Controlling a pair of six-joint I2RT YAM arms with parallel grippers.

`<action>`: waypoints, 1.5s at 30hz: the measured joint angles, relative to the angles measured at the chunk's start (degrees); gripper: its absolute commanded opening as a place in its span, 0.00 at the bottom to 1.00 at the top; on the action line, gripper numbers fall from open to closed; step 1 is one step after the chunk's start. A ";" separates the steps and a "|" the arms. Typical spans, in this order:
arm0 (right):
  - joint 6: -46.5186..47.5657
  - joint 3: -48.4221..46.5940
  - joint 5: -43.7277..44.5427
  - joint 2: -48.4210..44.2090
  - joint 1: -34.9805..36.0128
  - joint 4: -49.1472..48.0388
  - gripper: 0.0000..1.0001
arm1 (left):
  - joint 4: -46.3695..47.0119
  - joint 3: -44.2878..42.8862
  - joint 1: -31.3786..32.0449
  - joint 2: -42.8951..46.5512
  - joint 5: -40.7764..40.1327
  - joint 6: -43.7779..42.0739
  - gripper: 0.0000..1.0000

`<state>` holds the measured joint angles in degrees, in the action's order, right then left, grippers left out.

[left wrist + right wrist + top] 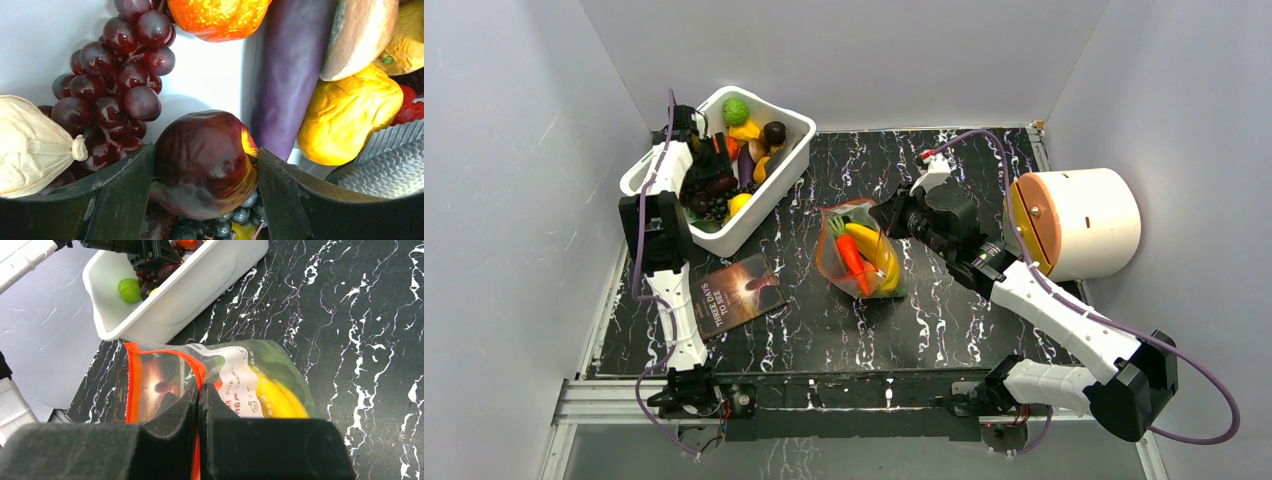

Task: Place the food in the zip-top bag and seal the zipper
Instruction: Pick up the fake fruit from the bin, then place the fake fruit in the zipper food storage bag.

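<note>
The zip-top bag (861,250) lies mid-table with a carrot (851,255), a banana (872,247) and green leaves inside. My right gripper (890,215) is shut on the bag's red-orange zipper (165,356) and holds its mouth up; in the right wrist view the gripper (199,390) pinches the zipper rim. My left gripper (709,170) is down in the white tub (776,180). In the left wrist view the gripper (205,172) is shut on a dark red apple (205,155) among red grapes (117,85), an aubergine (290,75) and a yellow fruit (350,117).
A dark booklet (736,293) lies front left of the bag. A white and tan cylinder (1074,222) lies at the right edge. Grey walls close three sides. A garlic bulb (32,145) and a fish (390,160) are in the tub.
</note>
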<state>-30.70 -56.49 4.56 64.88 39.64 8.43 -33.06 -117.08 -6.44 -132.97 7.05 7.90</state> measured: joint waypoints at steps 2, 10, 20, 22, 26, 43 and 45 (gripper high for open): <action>0.07 0.00 0.00 0.00 0.00 0.00 0.00 | -0.55 -0.39 -0.02 0.00 0.00 0.00 0.44; 0.33 0.00 0.00 0.00 0.00 0.00 0.00 | -1.62 -0.57 -0.04 1.53 -0.74 -0.39 0.42; 0.66 0.00 0.22 0.04 0.00 -0.02 0.00 | -0.63 1.44 -0.04 11.37 0.00 0.26 0.41; 0.66 0.00 0.26 0.22 0.00 -0.07 0.00 | 0.02 3.30 -0.04 13.97 1.05 0.72 0.41; 0.66 0.00 0.46 1.42 0.00 -1.20 0.00 | 0.90 7.76 0.17 18.43 3.87 2.05 0.41; -2.56 -1.53 0.02 8.96 0.00 -6.32 0.00 | 6.71 29.24 2.56 39.10 21.66 8.83 0.44; -3.15 -1.53 -0.02 9.79 0.00 -7.26 0.00 | 7.74 30.93 3.80 41.09 23.61 10.23 0.44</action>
<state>-33.85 -58.02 4.54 74.67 39.64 1.17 -25.32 -86.15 -2.63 -91.88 30.65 18.13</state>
